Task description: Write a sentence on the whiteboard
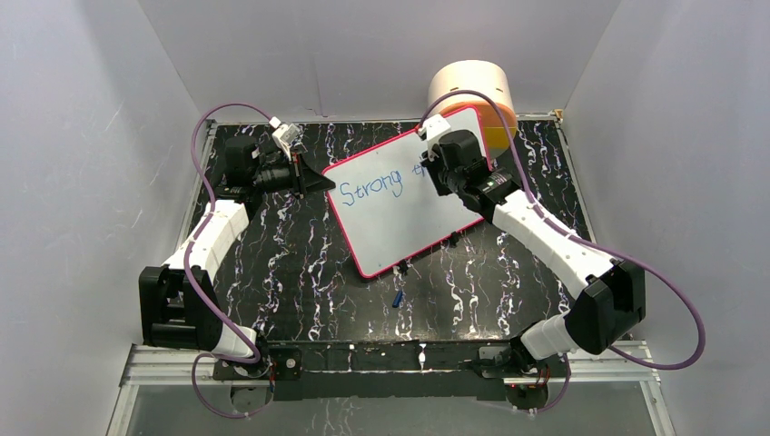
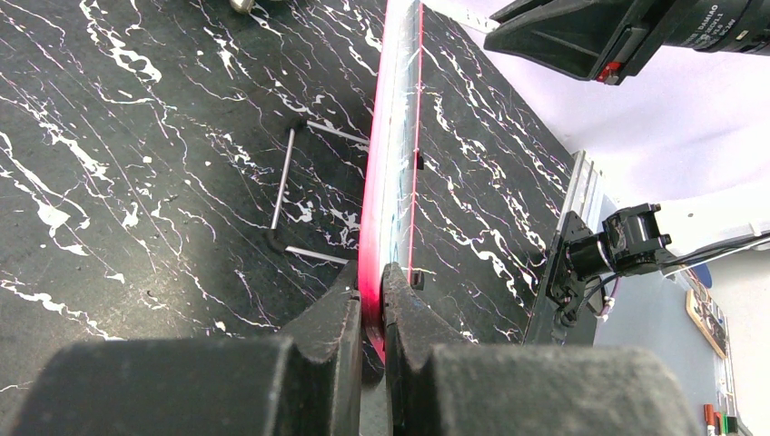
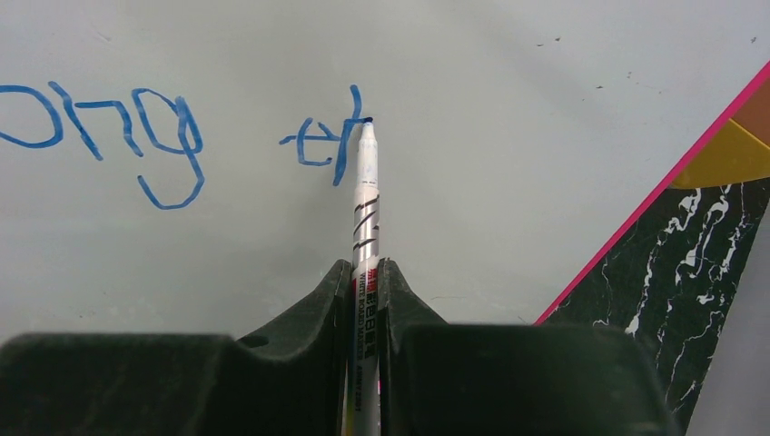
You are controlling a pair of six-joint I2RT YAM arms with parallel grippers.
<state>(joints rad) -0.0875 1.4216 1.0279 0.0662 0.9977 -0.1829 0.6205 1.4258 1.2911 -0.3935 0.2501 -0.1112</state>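
The whiteboard [image 1: 399, 218] with a pink-red frame lies tilted on the dark table. The blue sentence [image 1: 368, 186] reads "Strong" plus the start of another word; the right wrist view shows "ong" and "th" strokes [image 3: 322, 141]. My left gripper [image 1: 313, 179] is shut on the board's left edge [image 2: 390, 182], seen edge-on between its fingers [image 2: 373, 300]. My right gripper [image 1: 434, 162] is shut on a silver whiteboard marker [image 3: 365, 213], its tip touching the board at the newest stroke.
A round beige and orange container [image 1: 472, 95] stands behind the board's far corner. A small blue marker cap [image 1: 398, 298] lies on the table in front of the board. A wire stand [image 2: 291, 195] lies under the board. White walls surround the table.
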